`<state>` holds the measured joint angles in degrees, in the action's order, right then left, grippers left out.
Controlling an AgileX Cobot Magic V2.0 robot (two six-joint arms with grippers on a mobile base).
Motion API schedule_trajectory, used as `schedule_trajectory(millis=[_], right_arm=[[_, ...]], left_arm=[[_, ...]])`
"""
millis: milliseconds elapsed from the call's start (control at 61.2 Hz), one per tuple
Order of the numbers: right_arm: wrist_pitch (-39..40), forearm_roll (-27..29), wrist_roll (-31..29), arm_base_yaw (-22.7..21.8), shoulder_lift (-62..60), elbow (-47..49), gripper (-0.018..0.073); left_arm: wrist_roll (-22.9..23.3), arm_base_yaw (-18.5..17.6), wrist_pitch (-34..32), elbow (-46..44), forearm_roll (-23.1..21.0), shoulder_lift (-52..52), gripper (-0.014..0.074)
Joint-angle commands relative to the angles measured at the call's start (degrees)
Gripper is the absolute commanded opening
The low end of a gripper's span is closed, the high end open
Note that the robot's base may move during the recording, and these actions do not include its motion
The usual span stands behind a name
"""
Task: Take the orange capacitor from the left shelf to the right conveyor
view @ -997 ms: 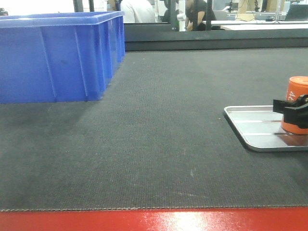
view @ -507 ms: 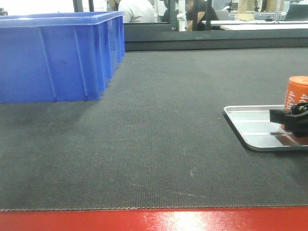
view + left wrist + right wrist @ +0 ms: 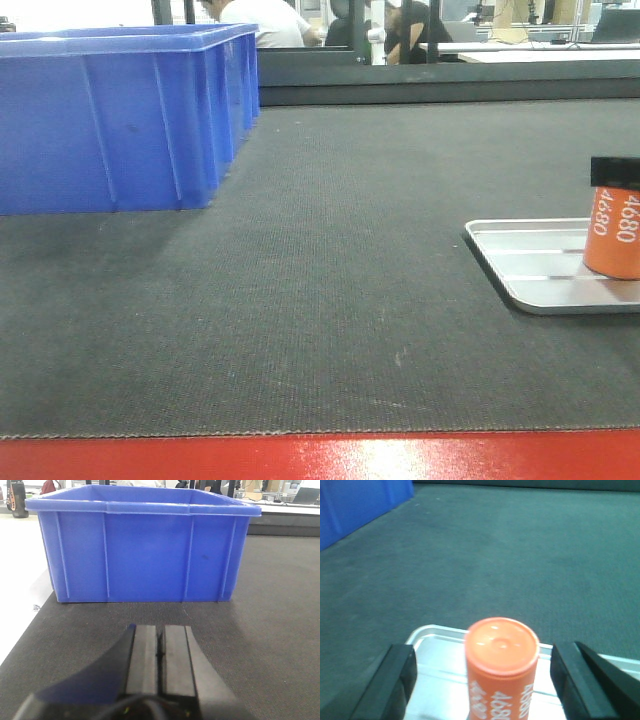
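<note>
The orange capacitor [image 3: 612, 235] stands upright on a shallow silver tray [image 3: 520, 265] that lies on the right conveyor [image 3: 330, 300], a dark grey belt with a red front edge [image 3: 320, 458]. In the right wrist view the capacitor [image 3: 502, 665] shows between the spread black fingers [image 3: 400, 675] of my right gripper [image 3: 483, 652], which is open and touches nothing. One black finger [image 3: 614, 171] shows at the capacitor's top in the front view. My left gripper [image 3: 160, 630] is shut and empty, low over the belt in front of a blue bin. The left shelf is out of view.
A big blue plastic bin [image 3: 120, 115] stands on the belt at the back left, also in the left wrist view [image 3: 145, 550]. The silver tray [image 3: 432, 680] lies at the right edge. People and benches stand behind the belt's far rail.
The right gripper's black finger has moved from the capacitor's middle up to its top. The capacitor stays standing on the tray. The left gripper and the bin have not moved.
</note>
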<state>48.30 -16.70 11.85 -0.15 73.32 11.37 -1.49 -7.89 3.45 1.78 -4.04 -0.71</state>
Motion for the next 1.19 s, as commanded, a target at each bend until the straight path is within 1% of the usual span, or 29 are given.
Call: schedule_trajectory(millis=[0,65,131,212,278,310,392,458,523,637,735,801,931,1176], right_arm=[[-3.15,-2.31,2.15,0.01,-7.77,1.02,0.0624],[-10.55,-2.42,3.97,0.01,-14.60,1.11,0.0571],[-16.46,-2.42,5.14,0.01,-20.56,1.18,0.0483],[-23.98,-2.42,5.26,0.01,-26.36,1.18,0.0344],[-28.21,-2.42,5.39,0.01,-30.66,1.18,0.0223],[-29.63,-2.42,5.65,0.01,-32.24,1.18,0.0177],[-34.81,-2.42,8.21,0.01,-36.81,1.98,0.0053],[-40.12,-2.42,10.56,0.01,-39.48,3.78,0.0058],[-45.80,-2.42,11.67,0.01,-41.13,6.14,0.0057],[-55.79,-2.37,11.81,0.01,-42.29,10.81,0.0057],[-61.05,-2.37,11.81,0.01,-42.34,14.03,0.0057],[-61.50,-2.37,11.81,0.01,-42.34,15.21,0.0057],[-59.07,-2.37,11.76,0.01,-42.34,15.43,0.0057],[-59.13,-2.63,11.76,-0.05,-42.34,15.43,0.0057]], left_arm=[[0.09,-0.30,-5.22,-0.26,-0.20,-0.57,-0.0127],[0.09,-0.30,-5.22,-0.26,-0.20,-0.57,-0.0127],[0.09,-0.30,-5.22,-0.26,-0.20,-0.57,-0.0127],[0.09,-0.30,-5.22,-0.26,-0.20,-0.57,-0.0127],[0.09,-0.30,-5.22,-0.26,-0.20,-0.57,-0.0127],[0.09,-0.30,-5.22,-0.26,-0.20,-0.57,-0.0127],[0.09,-0.30,-5.22,-0.26,-0.20,-0.57,-0.0127],[0.09,-0.30,-5.22,-0.26,-0.20,-0.57,-0.0127],[0.09,-0.30,-5.22,-0.26,-0.20,-0.57,-0.0127],[0.09,-0.30,-5.22,-0.26,-0.20,-0.57,-0.0127],[0.09,-0.30,-5.22,-0.26,-0.20,-0.57,-0.0127],[0.09,-0.30,-5.22,-0.26,-0.20,-0.57,-0.0127],[0.09,-0.30,-5.22,-0.26,-0.20,-0.57,-0.0127],[0.09,-0.30,-5.22,-0.26,-0.20,-0.57,-0.0127]])
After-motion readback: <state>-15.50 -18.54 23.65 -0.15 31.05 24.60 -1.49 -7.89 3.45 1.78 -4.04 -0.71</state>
